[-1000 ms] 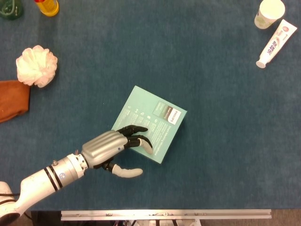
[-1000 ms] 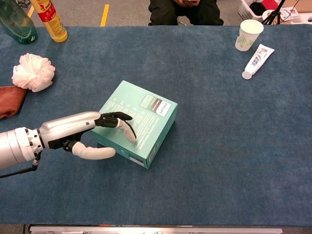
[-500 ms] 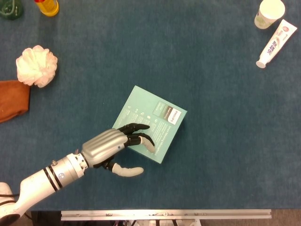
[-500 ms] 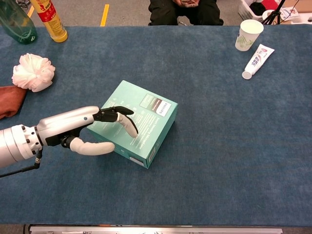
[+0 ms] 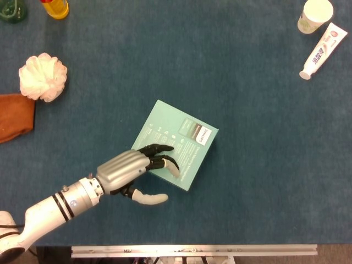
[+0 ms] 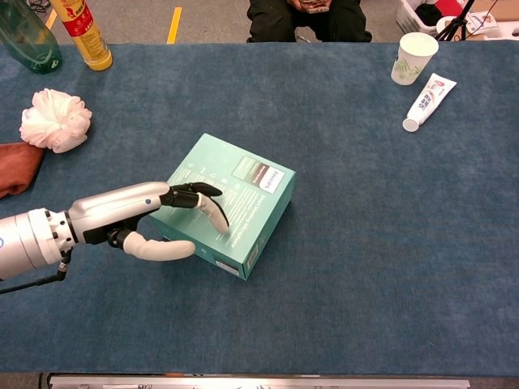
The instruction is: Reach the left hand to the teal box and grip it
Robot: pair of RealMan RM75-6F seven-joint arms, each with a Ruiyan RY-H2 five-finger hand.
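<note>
The teal box lies flat on the blue table, turned at an angle. My left hand reaches in from the lower left. Its dark fingers lie curved over the box's near-left top corner, touching the lid. The white thumb stretches out low beside the box's near side; whether it touches that side I cannot tell. The box rests on the table and is not lifted. My right hand shows in neither view.
A white bath pouf and an orange cloth lie at the left edge. A yellow bottle and a green bottle stand far left. A paper cup and a toothpaste tube are far right.
The left hand has barely moved: its fingers stay on the box top and the thumb has shifted slightly closer to the box's near side. The box has not moved.
</note>
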